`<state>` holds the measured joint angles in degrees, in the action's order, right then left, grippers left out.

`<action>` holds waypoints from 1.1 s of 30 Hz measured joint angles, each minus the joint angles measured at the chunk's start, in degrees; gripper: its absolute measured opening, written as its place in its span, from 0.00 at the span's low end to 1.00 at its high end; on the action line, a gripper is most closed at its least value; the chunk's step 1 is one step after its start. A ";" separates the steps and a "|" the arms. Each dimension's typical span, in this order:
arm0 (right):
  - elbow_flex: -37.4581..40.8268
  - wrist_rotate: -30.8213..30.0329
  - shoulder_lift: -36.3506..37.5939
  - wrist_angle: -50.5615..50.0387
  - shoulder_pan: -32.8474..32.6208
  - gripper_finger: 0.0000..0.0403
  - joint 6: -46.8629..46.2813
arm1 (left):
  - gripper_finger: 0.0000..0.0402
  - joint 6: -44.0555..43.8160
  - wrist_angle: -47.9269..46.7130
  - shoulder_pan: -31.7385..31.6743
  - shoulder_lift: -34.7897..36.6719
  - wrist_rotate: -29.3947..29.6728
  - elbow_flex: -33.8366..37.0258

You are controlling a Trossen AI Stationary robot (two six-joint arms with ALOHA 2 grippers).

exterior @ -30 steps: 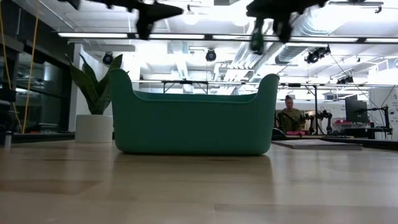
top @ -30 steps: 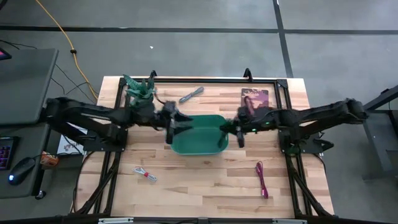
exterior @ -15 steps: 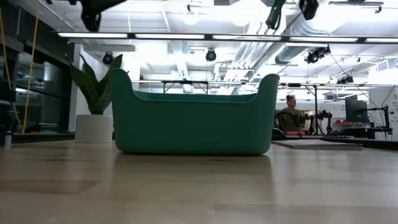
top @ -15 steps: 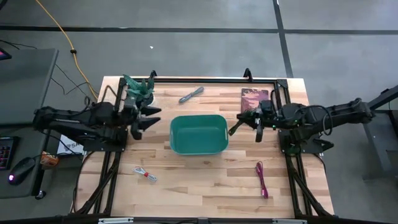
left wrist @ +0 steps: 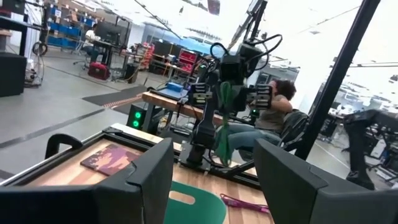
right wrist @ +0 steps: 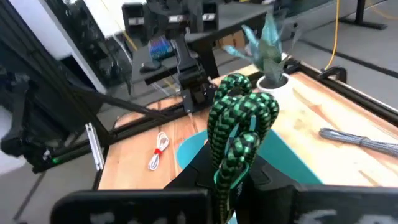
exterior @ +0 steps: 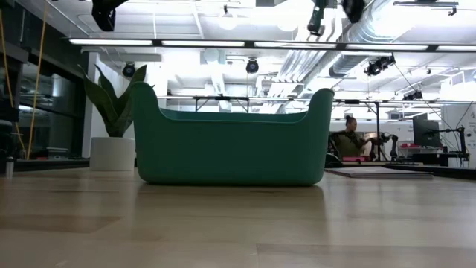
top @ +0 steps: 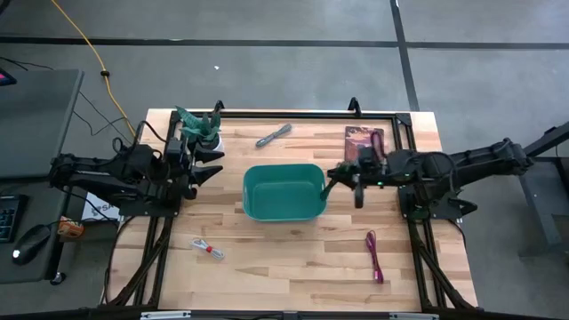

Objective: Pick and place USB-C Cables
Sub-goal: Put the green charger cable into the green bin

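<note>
My right gripper [top: 345, 184] is clamped on the dark green cable [right wrist: 239, 134] beside the teal bin's [top: 283, 191] right rim; next, carry it over and release.

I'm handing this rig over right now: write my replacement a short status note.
Right hand: shut on the dark green cable, raised at the teal bin's right edge.
Left hand: open, empty, raised left of the bin.
On the table: grey cable behind the bin, white cable front left, magenta cable front right.
Done: nothing visible in the bin.
Left: all four cables.
</note>
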<state>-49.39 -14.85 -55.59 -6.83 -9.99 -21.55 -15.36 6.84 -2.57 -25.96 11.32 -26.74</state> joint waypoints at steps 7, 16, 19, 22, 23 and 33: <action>-19.71 7.00 -20.15 -12.84 3.69 0.01 6.40 | 0.50 -0.60 0.19 -0.02 0.01 0.69 0.00; -40.35 10.87 -44.02 -32.68 7.68 0.01 -5.26 | 0.50 -2.95 0.21 -0.02 0.00 0.69 0.00; -43.37 11.13 -49.78 -36.05 8.64 0.01 -13.24 | 0.50 -3.05 0.21 -0.02 0.00 0.69 -0.02; -44.31 11.64 -54.40 -36.24 9.44 0.01 -21.42 | 0.50 -3.05 0.23 -0.02 0.00 0.69 -0.02; -44.36 11.90 -55.68 -36.20 9.67 0.01 -24.16 | 0.50 -3.05 0.23 -0.02 0.00 0.69 -0.02; -44.41 12.66 -64.36 -35.34 10.03 0.01 -39.10 | 0.50 -2.03 0.25 -0.02 0.00 1.01 -0.04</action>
<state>-93.80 -2.20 -119.95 -42.17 0.03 -60.65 -17.40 7.09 -2.59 -25.96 12.34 -26.79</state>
